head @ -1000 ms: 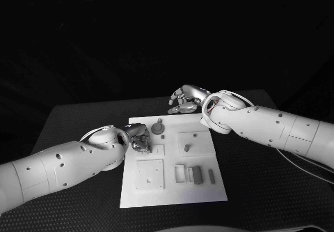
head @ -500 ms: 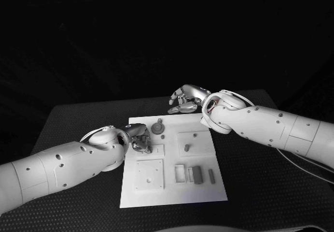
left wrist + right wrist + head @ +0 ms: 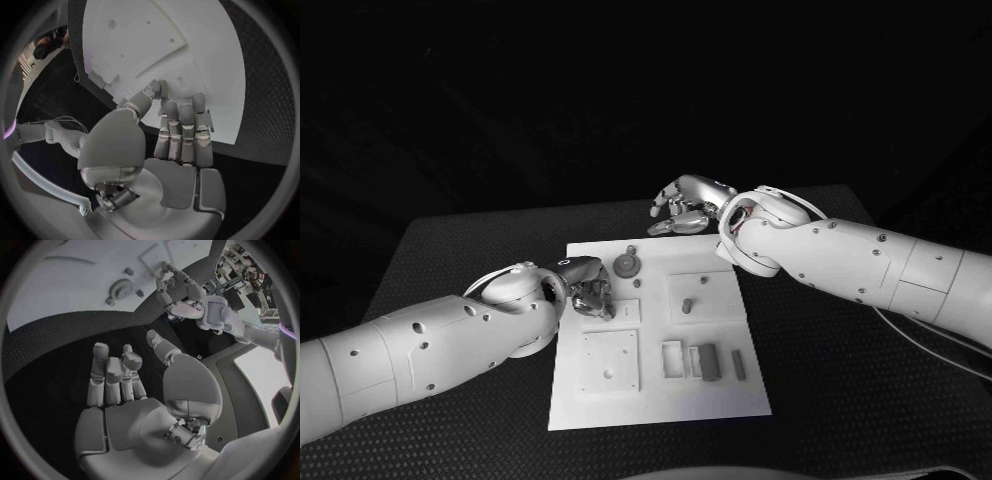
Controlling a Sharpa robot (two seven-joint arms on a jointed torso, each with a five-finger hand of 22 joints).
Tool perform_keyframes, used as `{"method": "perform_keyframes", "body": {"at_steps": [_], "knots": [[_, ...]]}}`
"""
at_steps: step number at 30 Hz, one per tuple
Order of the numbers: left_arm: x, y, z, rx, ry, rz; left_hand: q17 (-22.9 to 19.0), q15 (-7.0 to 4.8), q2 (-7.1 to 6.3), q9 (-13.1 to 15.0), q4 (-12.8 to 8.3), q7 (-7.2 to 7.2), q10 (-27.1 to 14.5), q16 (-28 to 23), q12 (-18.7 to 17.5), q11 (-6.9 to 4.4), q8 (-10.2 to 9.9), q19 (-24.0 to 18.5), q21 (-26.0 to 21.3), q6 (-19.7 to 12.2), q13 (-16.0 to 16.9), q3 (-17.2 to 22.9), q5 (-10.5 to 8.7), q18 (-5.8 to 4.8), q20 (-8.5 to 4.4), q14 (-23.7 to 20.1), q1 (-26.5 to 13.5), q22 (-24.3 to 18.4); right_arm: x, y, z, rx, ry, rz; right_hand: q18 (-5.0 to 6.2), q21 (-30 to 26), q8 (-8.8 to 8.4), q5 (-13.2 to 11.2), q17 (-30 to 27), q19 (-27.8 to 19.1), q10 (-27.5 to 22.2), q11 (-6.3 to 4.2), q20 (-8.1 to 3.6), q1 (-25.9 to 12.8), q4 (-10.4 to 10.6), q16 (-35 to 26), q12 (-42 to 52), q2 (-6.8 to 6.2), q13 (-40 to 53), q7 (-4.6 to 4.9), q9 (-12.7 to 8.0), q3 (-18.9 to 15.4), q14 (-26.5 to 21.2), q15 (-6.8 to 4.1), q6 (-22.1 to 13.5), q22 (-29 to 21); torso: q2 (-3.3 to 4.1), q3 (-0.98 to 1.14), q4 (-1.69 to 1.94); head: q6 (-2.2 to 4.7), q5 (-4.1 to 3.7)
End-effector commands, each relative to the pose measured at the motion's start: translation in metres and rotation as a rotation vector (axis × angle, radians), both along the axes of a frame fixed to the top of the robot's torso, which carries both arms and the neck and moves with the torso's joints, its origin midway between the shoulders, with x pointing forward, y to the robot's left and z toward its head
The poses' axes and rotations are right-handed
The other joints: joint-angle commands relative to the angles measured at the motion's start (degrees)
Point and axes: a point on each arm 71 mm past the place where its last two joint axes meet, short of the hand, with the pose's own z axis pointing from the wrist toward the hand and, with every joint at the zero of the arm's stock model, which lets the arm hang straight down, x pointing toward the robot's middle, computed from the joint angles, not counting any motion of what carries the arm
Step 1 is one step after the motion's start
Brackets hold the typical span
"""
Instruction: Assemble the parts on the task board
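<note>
Fingers of left hand (image 3: 590, 291) pressed together, empty, at task board (image 3: 661, 400) left edge, near round part (image 3: 629, 265). Right hand (image 3: 687, 208) loosely spread, empty, beyond far edge. Best approached slowly, square over the part.

The left hand (image 3: 589, 291) hangs low at the end of its bent arm, fingers side by side and curled, holding nothing. The right hand (image 3: 687, 207) is raised farther off, fingers loosely curled and apart, holding nothing.
</note>
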Motion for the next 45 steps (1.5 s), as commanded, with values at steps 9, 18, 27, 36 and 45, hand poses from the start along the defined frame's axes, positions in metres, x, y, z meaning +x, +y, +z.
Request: {"method": "perform_keyframes", "body": {"at_steps": [9,18,27,36,45], "knots": [[-0.0022,-0.0014,-0.0006,-0.002,-0.007,0.004,-0.2,-0.76,-0.68,0.5,0.0,-0.36,0.1,1.1,1.0,-0.46,1.0,0.7,0.6,-0.5,0.1,-1.1,0.37,-0.85,-0.30,0.3,-0.2,1.4,-0.0006,0.0010,-0.0004,-0.003,0.005,0.012,0.90,-0.2,-0.24,0.1,-0.1,-0.2,-0.5,0.02,-0.08,-0.6,0.4,-0.3,-0.2,0.10,-0.1,0.27,0.1,0.0,-0.2,0.15,-0.1,0.4,0.01,0.01,-0.02,-0.03,0.01],[-0.0037,-0.0020,-0.0009,0.007,-0.013,0.002,-0.4,-1.02,-1.48,0.7,0.1,-0.36,0.2,1.8,1.8,-0.50,1.4,1.0,1.0,-1.0,0.1,-2.1,0.56,-0.85,-0.49,0.3,-1.0,1.4,-0.0006,0.0012,-0.0005,-0.004,0.007,0.013,0.90,-0.2,-0.23,0.1,-0.1,-0.2,-0.5,0.01,-0.08,-0.6,0.4,-0.3,-0.2,0.10,-0.1,0.27,0.1,0.0,-0.2,0.15,-0.1,0.4,0.01,0.03,0.00,-0.11,0.02],[-0.0060,-0.0023,-0.0021,0.013,-0.015,0.000,-0.8,-1.27,-2.73,0.8,0.1,-0.35,0.1,2.7,2.6,-0.54,1.8,1.2,1.5,-1.5,0.0,-4.4,2.80,-0.85,-0.74,0.3,-2.4,1.4,-0.0007,0.0010,-0.0005,-0.005,0.007,0.013,0.90,-0.2,-0.22,0.1,-0.1,-0.2,-0.5,0.01,-0.08,-0.6,0.4,-0.3,-0.2,0.10,-0.1,0.26,0.1,0.0,-0.2,0.15,-0.1,0.4,0.02,0.02,-0.02,-0.15,0.04],[-0.0094,-0.0015,-0.0055,0.026,-0.018,-0.007,-0.8,-1.93,-2.57,0.8,0.1,-0.53,0.8,4.0,4.1,-0.79,2.1,2.2,2.4,-1.6,0.2,-4.9,3.07,-0.85,-1.30,1.0,-1.8,1.4,-0.0008,0.0010,-0.0005,-0.005,0.007,0.014,0.90,-0.2,-0.21,0.1,-0.1,-0.2,-0.5,0.00,-0.08,-0.7,0.5,-0.3,-0.2,0.10,-0.1,0.26,0.1,0.0,-0.2,0.14,0.0,0.4,0.00,0.00,0.02,-0.16,0.04],[-0.0110,-0.0028,-0.0062,0.027,-0.021,-0.010,-1.0,-2.61,-2.58,0.4,0.2,-0.51,1.4,5.1,5.3,-0.84,1.9,3.0,3.2,-2.0,0.4,-5.1,3.06,-0.85,-1.74,1.6,-1.7,1.4,-0.0008,0.0008,-0.0005,-0.005,0.007,0.014,0.90,-0.2,-0.20,0.1,-0.1,-0.2,-0.5,0.00,-0.07,-0.7,0.5,-0.3,-0.2,0.11,-0.1,0.25,0.1,0.0,-0.2,0.14,0.0,0.4,0.01,0.00,-0.02,-0.12,0.00]]}}
